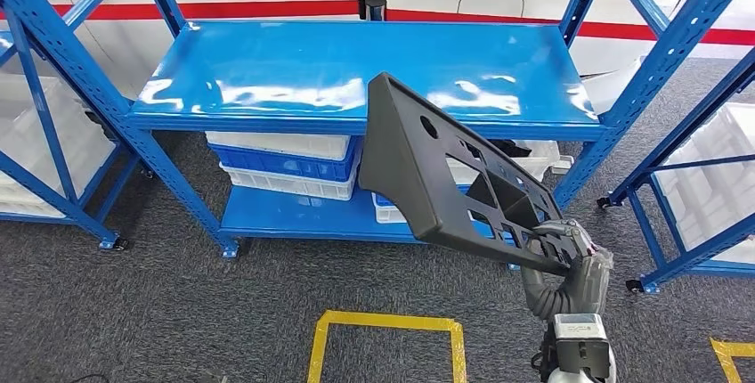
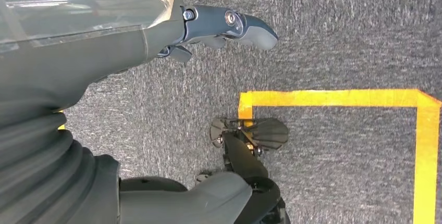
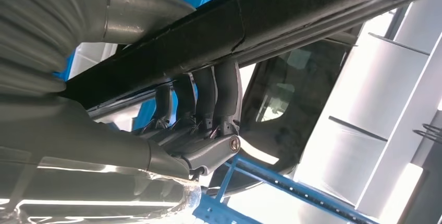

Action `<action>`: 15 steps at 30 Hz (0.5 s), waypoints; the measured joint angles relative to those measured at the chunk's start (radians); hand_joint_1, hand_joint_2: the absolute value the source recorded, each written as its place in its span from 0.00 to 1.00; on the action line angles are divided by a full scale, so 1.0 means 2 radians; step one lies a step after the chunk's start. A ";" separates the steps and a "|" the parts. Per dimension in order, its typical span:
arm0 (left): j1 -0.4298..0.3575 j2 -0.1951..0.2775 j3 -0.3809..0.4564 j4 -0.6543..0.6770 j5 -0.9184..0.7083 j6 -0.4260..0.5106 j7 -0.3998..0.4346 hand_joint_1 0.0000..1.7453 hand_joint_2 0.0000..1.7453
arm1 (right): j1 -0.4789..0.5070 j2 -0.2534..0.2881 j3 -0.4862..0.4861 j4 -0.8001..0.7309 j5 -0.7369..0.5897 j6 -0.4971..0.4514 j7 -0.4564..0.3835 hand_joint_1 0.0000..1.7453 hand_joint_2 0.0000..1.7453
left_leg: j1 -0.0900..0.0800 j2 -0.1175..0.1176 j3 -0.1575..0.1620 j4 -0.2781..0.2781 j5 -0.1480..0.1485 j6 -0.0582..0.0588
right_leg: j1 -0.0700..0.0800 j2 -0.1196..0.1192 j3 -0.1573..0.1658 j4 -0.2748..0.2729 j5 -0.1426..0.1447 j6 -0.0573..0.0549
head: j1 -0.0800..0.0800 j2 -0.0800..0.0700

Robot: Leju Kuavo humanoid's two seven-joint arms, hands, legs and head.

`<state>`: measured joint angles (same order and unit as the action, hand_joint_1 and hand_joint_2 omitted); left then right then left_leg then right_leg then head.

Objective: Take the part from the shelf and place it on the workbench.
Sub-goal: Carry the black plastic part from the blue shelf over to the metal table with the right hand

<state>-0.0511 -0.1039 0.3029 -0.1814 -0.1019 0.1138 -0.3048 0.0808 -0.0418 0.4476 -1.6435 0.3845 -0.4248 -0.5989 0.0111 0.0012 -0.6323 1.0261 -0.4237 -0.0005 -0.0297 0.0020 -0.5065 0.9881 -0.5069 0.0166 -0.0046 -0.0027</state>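
Up and away from the right robot hand (image 1: 570,254), whose fingers (image 3: 208,99) wrap tight around its near end, the long dark part (image 1: 445,178) slants toward the blue shelf (image 1: 267,116), lifted clear of it.

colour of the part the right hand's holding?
Dark grey, matte, with cut-out openings. The part shows best in the head view, gripped at its lower end by the right hand.

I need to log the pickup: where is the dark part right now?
In the head view, the dark part is off the shelf, held up by the right hand before its right half.
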 joint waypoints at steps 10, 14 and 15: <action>-0.002 0.001 0.000 0.000 0.002 0.000 -0.002 0.00 1.00 | 0.004 0.003 -0.006 -0.005 0.006 0.015 -0.001 1.00 1.00 | 0.001 -0.002 0.053 0.003 -0.041 0.000 | 0.005 -0.001 -0.025 0.004 0.024 -0.001 | -0.001 0.000; -0.001 0.000 0.000 0.000 0.004 0.001 -0.002 0.00 1.00 | 0.002 0.006 -0.008 -0.006 0.007 0.020 -0.003 1.00 1.00 | -0.003 -0.002 0.054 -0.015 -0.033 0.012 | 0.006 -0.001 -0.035 0.006 0.030 0.011 | -0.001 0.000; -0.001 0.000 0.000 0.000 0.004 0.001 -0.002 0.00 1.00 | 0.001 0.006 -0.009 -0.006 0.007 0.020 -0.003 1.00 1.00 | -0.003 -0.001 0.051 -0.016 -0.029 0.017 | 0.006 -0.001 -0.040 0.014 0.023 0.012 | -0.001 0.000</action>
<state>-0.0535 -0.1041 0.3026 -0.1813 -0.0938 0.1153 -0.3094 0.0835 -0.0296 0.4286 -1.6549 0.3979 -0.3843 -0.6046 0.0051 -0.0007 -0.5303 0.9936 -0.4815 0.0326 -0.0173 -0.0008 -0.5865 1.0168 -0.4601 0.0407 -0.0060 -0.0027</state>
